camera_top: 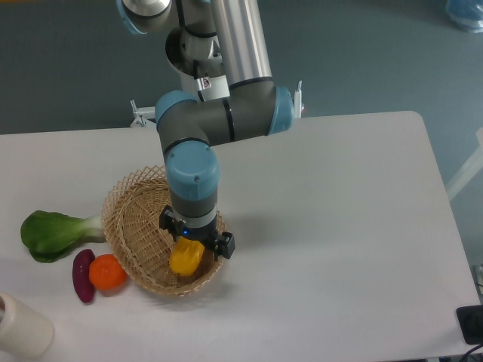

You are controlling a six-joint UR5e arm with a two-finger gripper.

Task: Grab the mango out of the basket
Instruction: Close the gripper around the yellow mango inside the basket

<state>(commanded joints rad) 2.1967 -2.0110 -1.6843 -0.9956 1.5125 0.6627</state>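
Your black two-finger gripper (195,240) hangs spread over the glossy yellow mango (186,257) in the tan wicker basket (130,215); no legible writing.

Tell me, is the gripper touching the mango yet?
Cannot tell. The only camera looks down on the gripper, which sits right over the mango in the basket and hides its upper part; no fingertip contact or gap shows plainly.
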